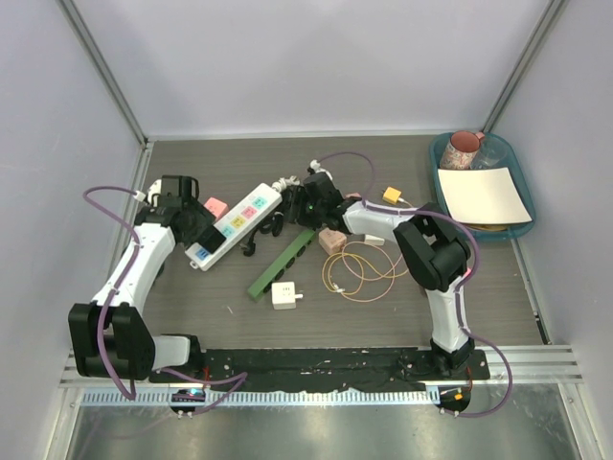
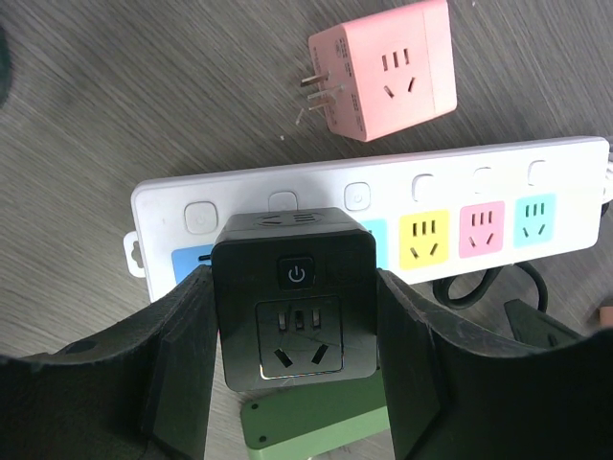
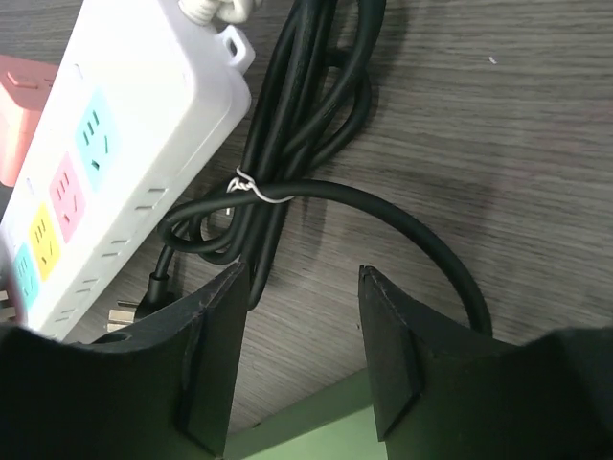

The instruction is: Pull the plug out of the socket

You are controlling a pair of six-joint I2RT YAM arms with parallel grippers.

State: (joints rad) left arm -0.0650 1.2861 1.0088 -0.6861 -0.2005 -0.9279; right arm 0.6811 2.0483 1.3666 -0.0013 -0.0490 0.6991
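The black cube plug (image 2: 295, 297), with a power button and a socket face, is over the blue end of the white power strip (image 2: 460, 182), which lies slanted at table left (image 1: 244, 216). My left gripper (image 2: 295, 281) is shut on the plug, one finger pressed on each side; from above it sits at the strip's left end (image 1: 194, 222). The plug's prongs are not seated in the socket. My right gripper (image 3: 302, 287) stands open over the black cable bundle beside the strip's other end (image 1: 305, 206), with nothing between its fingers.
A pink cube adapter (image 2: 383, 72) lies just beyond the strip. A tied black cable bundle (image 3: 287, 144) and a green strip (image 1: 283, 262) lie near the right gripper. A white adapter (image 1: 284, 295), a coiled yellow cable (image 1: 359, 268) and a blue tray (image 1: 517, 225) lie further off.
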